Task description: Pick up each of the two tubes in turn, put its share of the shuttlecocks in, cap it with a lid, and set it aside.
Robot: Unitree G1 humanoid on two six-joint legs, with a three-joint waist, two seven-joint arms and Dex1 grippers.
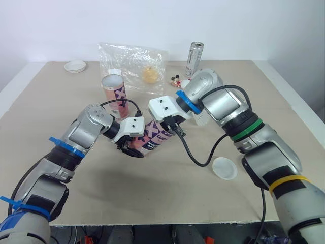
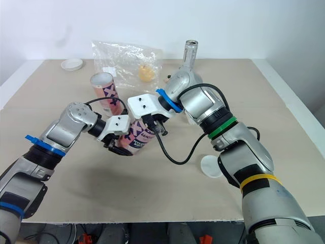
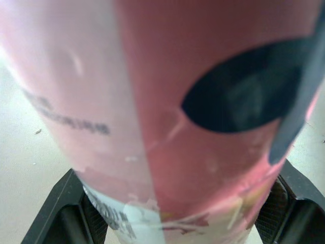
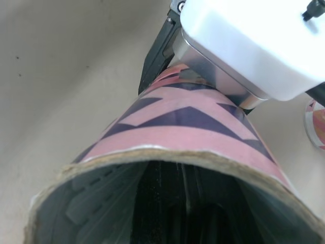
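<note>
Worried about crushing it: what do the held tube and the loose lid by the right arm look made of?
The tube is likely cardboard: its bare rim is fibrous brown, under a printed pink wrap. The lid is probably plastic: smooth, translucent white.

Mid-worktop (image 1: pixel 61 203): tilted tube (image 1: pixel 155 138), lower end clamped in left claw (image 1: pixel 133 150). Behind it, leftward: upright tube (image 1: pixel 114 94). Further back: plastic bag (image 1: pixel 133 66). Back right: can (image 1: pixel 195 58). Back left corner: far lid (image 1: pixel 75 66). Front right: near lid (image 1: pixel 224 168).
</note>
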